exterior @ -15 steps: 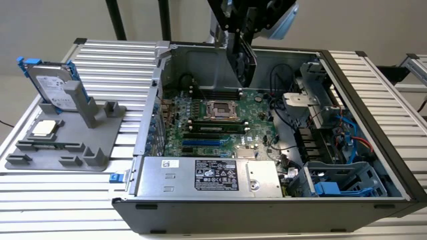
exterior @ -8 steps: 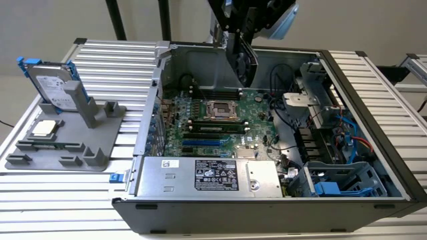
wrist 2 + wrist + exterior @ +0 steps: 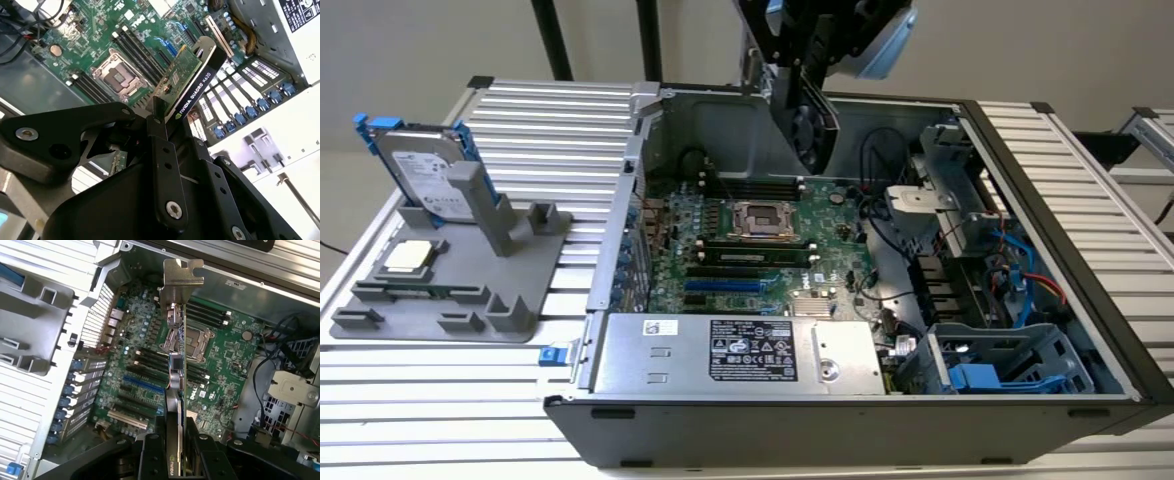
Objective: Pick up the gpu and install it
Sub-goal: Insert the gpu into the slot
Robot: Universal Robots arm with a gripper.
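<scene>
Hand [image 3: 177, 442] grips the gpu [image 3: 192, 82] tight above the motherboard [image 3: 720, 250] in the open case [image 3: 854, 440]. Its fingers [image 3: 160, 150] hide the card's held end from me, and the exterior view crops the hand's top.

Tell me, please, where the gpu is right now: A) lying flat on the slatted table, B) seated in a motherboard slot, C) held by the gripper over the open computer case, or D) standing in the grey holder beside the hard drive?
C: in the second wrist view the gripper is clamped on the gpu, which hangs over the motherboard, clear of its slots.
</scene>
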